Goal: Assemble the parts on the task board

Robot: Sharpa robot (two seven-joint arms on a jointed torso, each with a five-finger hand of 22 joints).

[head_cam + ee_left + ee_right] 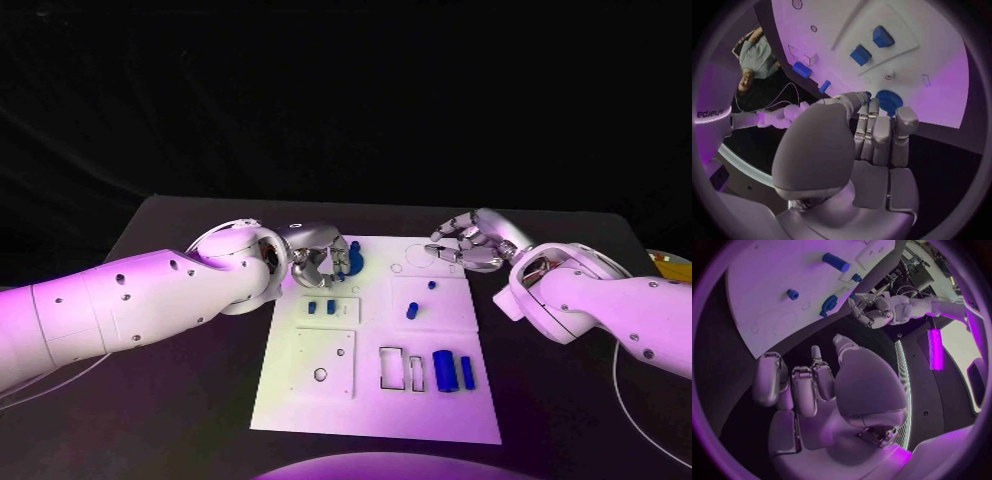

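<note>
Fingers of my left hand [315, 258] curl together at the far left corner of the task board [378, 415], their tips just beside a round blue part [887, 101] that stands there; whether they touch or grip it I cannot tell. My right hand [473, 243] hovers over the far right edge of the board, fingers bent loosely and apart, holding nothing. Two small blue blocks [322, 307] sit on a raised plate near my left hand. Toward the middle lie a small blue peg [431, 284] and a short blue piece [411, 310]. Nearer me, two blue cylinders [451, 371] lie side by side on the board.
</note>
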